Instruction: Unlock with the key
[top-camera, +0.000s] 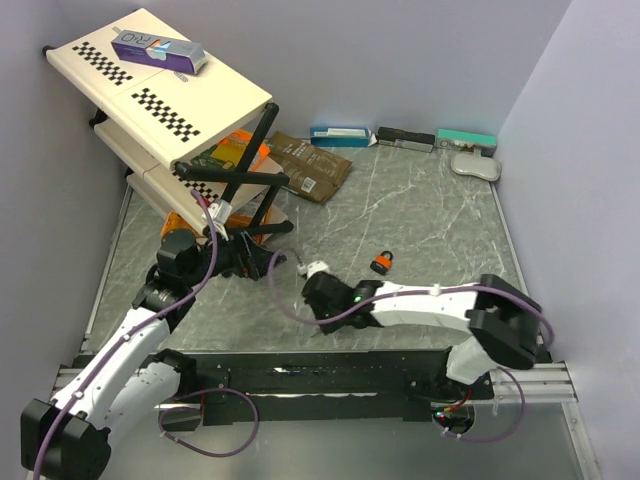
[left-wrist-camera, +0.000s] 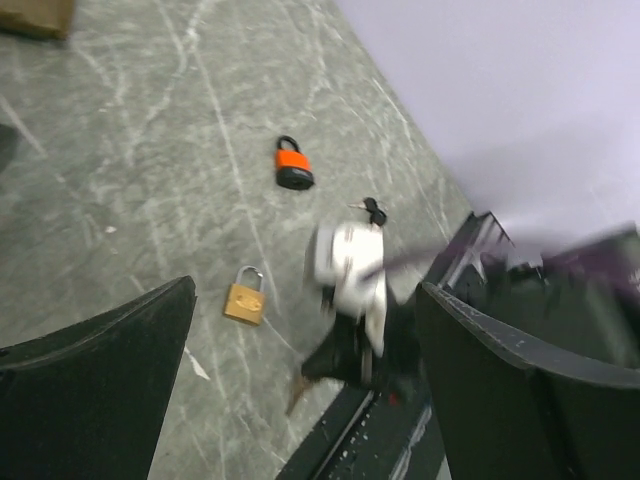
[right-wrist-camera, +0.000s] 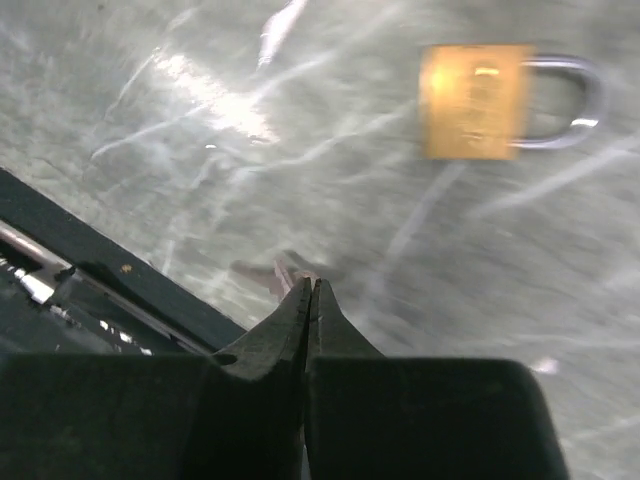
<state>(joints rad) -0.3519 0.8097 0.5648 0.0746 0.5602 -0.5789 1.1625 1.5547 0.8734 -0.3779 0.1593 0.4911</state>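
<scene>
Grey marble table (top-camera: 430, 220), open beyond; right jaws pressed together near front rail (right-wrist-camera: 100, 275), brass padlock (right-wrist-camera: 476, 100) nearby; left jaws spread.

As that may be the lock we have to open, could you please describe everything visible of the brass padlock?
The brass padlock has a squarish gold-coloured body, apparently metal, and a silvery U-shaped shackle that looks closed. It lies flat on the grey marbled table, with nothing touching it. The shut right claw is close by but apart. Blur hides any keyhole or markings.
</scene>
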